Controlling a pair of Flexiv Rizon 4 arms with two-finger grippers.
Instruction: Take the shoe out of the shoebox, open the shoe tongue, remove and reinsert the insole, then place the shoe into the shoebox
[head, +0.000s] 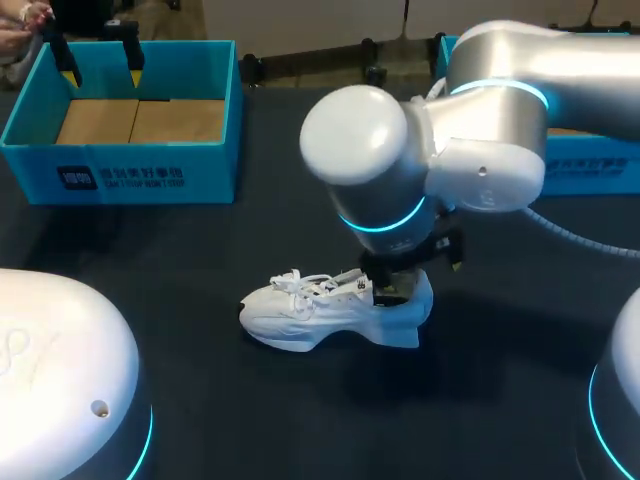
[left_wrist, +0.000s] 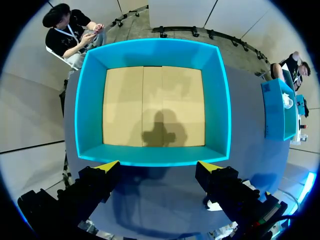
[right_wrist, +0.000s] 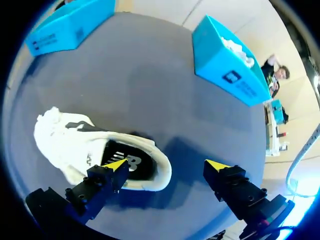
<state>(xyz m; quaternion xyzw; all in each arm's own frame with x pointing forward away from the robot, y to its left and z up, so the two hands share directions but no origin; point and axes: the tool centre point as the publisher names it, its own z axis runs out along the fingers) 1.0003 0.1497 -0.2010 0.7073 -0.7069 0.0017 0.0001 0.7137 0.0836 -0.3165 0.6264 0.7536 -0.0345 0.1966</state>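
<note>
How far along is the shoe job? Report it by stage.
Done: the white lace-up sneaker sits on the dark table, out of the empty blue cardboard shoebox. In hand: the open right claw has one finger over the heel opening, black insole inside. Left: insole out and back, shoe reboxed. The left claw hangs open over the box.

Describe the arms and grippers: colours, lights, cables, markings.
The right arm and left arm have glossy white-silver rounded shells with glowing cyan rings at the joints. A grey cable trails from the right arm. The left gripper and right gripper are black, two-fingered, with bright yellow wedge tips.
</note>
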